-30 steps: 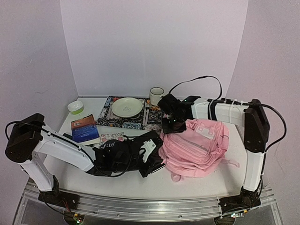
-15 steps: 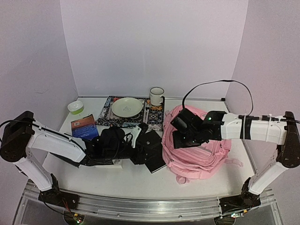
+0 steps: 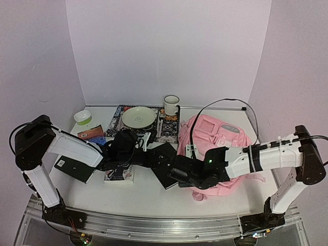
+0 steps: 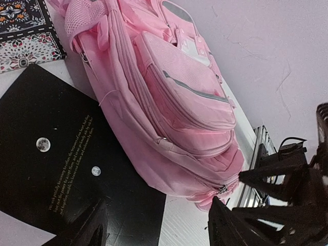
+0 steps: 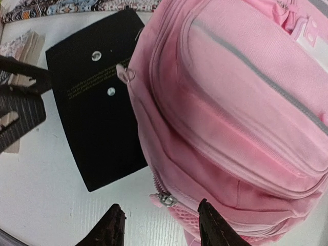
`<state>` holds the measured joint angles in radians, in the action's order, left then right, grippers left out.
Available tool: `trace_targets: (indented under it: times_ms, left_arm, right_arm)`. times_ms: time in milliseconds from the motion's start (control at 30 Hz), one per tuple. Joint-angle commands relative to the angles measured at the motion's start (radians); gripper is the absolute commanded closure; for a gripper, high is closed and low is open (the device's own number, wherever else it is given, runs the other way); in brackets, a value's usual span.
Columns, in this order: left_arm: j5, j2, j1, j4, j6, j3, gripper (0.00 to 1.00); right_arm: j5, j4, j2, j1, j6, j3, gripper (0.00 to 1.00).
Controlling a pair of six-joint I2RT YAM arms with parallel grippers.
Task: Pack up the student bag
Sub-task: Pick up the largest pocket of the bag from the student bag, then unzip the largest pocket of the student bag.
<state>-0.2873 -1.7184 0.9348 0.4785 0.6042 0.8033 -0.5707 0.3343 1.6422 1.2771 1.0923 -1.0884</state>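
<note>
bag: the student bag [image 3: 220,134] lies on its back toward the right edge of the desk [image 3: 154,202]; the zips I can see look closed
left claw: my left claw [image 4: 156,205] has its fingers apart and holds nothing; it hangs over the black book [image 4: 61,154]
right claw: my right claw [image 5: 159,205] is also parted and empty, above the bag's lower end by a zip pull [image 5: 164,199]
done: nothing packed, as far as I can judge
left to do: open the bag; load the black book at mid-desk against the bag's side, the patterned book [image 3: 120,175], the dark notebook [image 3: 74,169] near the left edge, the blue book [image 3: 92,136]; zip up
</note>
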Motion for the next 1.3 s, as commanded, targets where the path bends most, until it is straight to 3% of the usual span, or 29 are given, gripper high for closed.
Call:
trace_targets:
  times_ms: [0,500,800,1267]
  left_arm:
    - [-0.026,-0.009,-0.001,0.003,0.042,0.06,0.32]
    - [-0.04,-0.042,-0.004,-0.037,0.058,0.086,0.31]
    - [-0.087,-0.081,-0.004,-0.051,0.09,0.126,0.31]
    - [-0.255,-0.217,-0.002,-0.085,0.177,0.255,0.31]
  right_arm:
    - [-0.033,0.056,0.077,0.014,0.137,-0.022,0.53]
    - [-0.189,0.053,0.18,-0.014,0.239,-0.007,0.63]
    - [-0.111,0.058,0.166,-0.019,0.11,-0.05,1.0]
    - [0.008,0.058,0.089,-0.019,-0.073,-0.108,1.0]
